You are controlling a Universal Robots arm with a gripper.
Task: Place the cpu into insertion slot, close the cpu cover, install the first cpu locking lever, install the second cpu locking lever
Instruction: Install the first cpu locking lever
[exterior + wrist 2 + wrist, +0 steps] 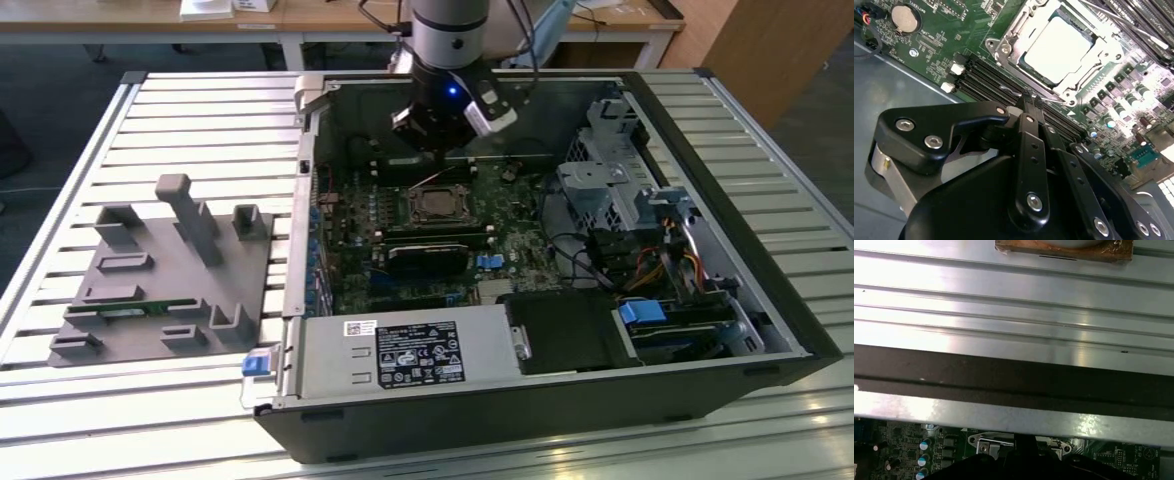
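Observation:
The cpu (1056,45) lies flat in the insertion slot (438,205), its silver top showing through the window of the cpu cover (1004,47), which is folded down over it. My gripper (1026,96) hangs just beyond the socket's far side, and its black fingers (1029,130) are shut to a narrow tip. That tip sits against a thin wire locking lever (1009,90) running along the socket's edge; I cannot tell whether the lever is pinched. In the exterior view the gripper (447,140) hovers over the board above the socket. The gripper (1024,460) is a dark shape in the first wrist view.
The open computer case (787,330) lies on a slatted metal table (200,120). A black heatsink block (427,255) sits near the socket, with memory slots (984,75) beside the gripper tip. A grey fixture (167,270) stands at the exterior view's left. Cables and drive bays (627,200) crowd the right.

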